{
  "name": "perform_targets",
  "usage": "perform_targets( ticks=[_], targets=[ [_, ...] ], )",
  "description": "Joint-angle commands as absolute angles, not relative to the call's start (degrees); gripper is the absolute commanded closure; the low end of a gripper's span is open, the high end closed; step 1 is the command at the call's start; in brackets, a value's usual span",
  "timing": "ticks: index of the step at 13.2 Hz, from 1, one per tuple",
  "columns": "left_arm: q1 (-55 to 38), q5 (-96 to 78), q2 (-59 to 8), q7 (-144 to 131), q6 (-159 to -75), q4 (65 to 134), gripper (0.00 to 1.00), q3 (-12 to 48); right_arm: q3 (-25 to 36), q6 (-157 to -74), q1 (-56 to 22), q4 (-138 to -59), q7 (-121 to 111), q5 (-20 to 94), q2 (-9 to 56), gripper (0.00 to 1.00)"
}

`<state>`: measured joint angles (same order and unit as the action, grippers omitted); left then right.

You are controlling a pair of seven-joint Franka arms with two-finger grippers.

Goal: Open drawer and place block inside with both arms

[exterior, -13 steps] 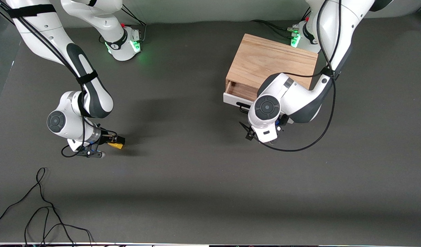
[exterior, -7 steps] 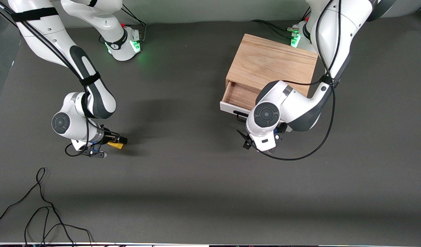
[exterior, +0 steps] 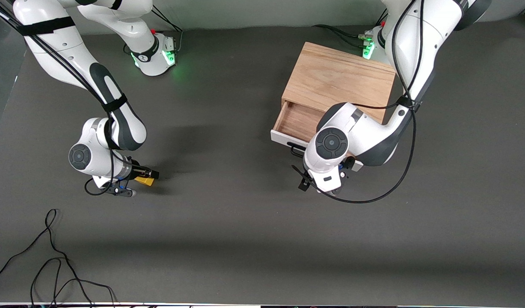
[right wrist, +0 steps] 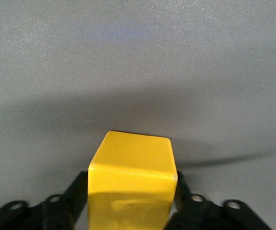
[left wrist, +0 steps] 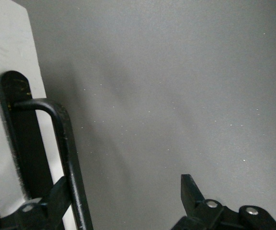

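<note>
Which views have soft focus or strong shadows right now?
Front view: sharp; broad soft shadows on the table, green glow at both bases. Left wrist view: handle and left hand soft, close up. Right wrist view: block blurred at its near edge, dark shadow band on the table.

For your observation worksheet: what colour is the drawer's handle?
Black. The handle shows best in the left wrist view, against the white front panel.
</note>
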<state>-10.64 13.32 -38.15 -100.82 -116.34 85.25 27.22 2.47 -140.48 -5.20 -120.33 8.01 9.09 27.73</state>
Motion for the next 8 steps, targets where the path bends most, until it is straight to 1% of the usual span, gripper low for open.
perform_targets(
  ticks=[1,2,6,7,8],
  targets=[
    [-11.7,14.9,-39.7,-101.6,-118.0,82.4,0.00,26.7,2.4,-140.7,-5.4,-119.6,9.0,10.3,28.2,0.91],
    [-11.7,15.4,-39.9,-101.6,-118.2,82.0,0.00,26.2,2.4,-140.7,-5.4,-119.6,9.0,10.3,28.2,1.00],
    [-11.8,15.5,-40.3,-101.6,-120.3,81.4,0.00,25.2,2.4,-140.5,-6.1,-118.6,7.8,9.5,27.2,1.00],
    [-11.8,15.5,-40.3,-101.6,-120.6,81.3,0.00,25.1,2.4,-139.7,-6.2,-117.7,7.4,9.4,25.9,1.00],
    [-11.8,15.5,-40.3,-101.6,-121.4,81.2,0.00,25.0,2.3,-136.4,-6.2,-116.3,7.1,9.3,24.4,1.00]
  ],
)
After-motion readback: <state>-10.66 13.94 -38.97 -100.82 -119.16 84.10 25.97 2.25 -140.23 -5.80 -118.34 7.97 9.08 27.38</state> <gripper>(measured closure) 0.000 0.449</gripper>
